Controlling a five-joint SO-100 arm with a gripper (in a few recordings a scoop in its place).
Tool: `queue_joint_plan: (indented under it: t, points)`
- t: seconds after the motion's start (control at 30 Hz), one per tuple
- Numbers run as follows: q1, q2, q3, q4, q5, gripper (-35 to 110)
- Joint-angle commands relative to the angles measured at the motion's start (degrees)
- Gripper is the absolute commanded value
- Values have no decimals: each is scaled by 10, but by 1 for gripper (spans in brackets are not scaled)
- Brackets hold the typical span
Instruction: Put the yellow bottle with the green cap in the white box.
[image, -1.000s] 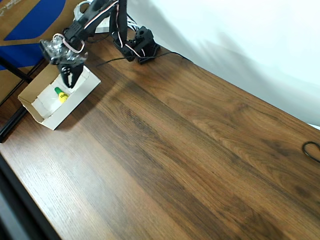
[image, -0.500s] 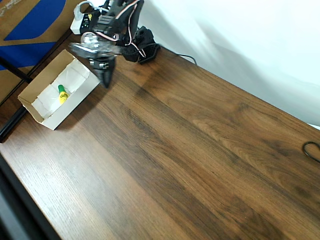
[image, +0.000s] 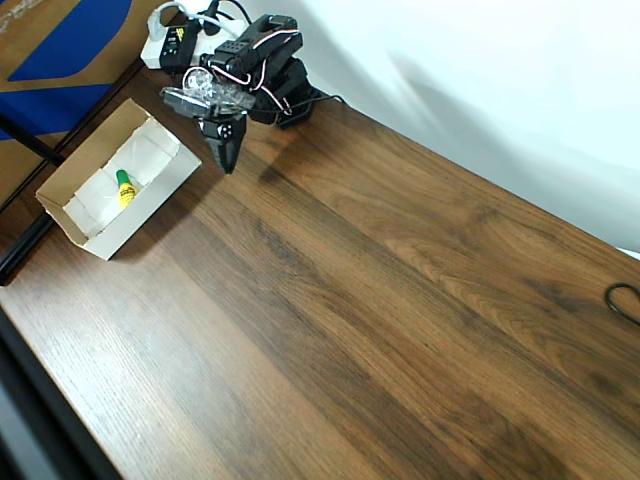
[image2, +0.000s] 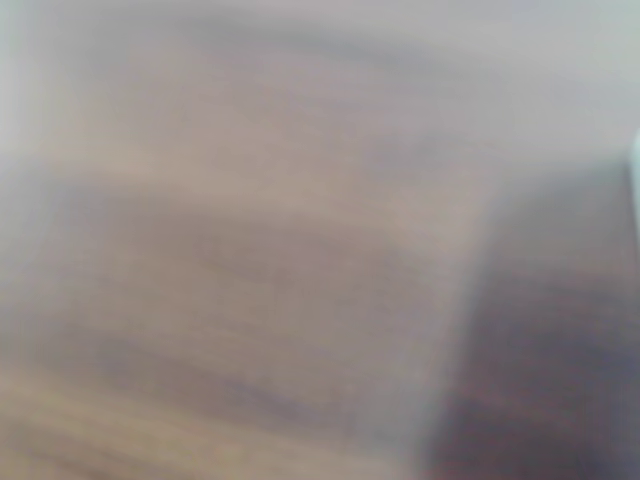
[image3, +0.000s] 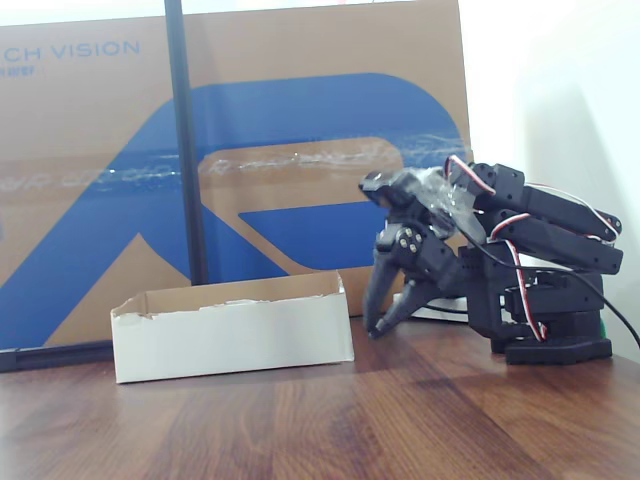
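The yellow bottle with the green cap (image: 123, 188) lies inside the white box (image: 143, 213) at the table's upper left in the overhead view, its cap toward the top. In the fixed view the box (image3: 235, 337) stands left of the arm and its wall hides the bottle. My gripper (image: 228, 162) hangs just right of the box, apart from it and pointing down at the wood, with its fingers drawn together and nothing held. The fixed view shows the gripper (image3: 380, 325) a little above the tabletop. The wrist view is a blur of wood grain.
A blue-and-brown cardboard sheet (image3: 300, 150) stands behind the box, with a black pole (image3: 185, 150) in front of it. The arm's base (image3: 555, 345) sits at the table's back edge beside a white power strip (image: 165, 45). A black cable loop (image: 625, 300) lies far right.
My gripper has left the box and swung right, folding back toward the arm's base. The bottle stays lying in the box.
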Motion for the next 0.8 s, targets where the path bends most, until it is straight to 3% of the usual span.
queue_joint_plan:
  t: [0.0,0.27,0.53,0.77]
  points:
    - [-4,21,7,25,6,0]
    - [-38,21,7,129,19,0]
    - [-7,21,7,133,31,0]
    - [-50,20,7,132,-59,0]
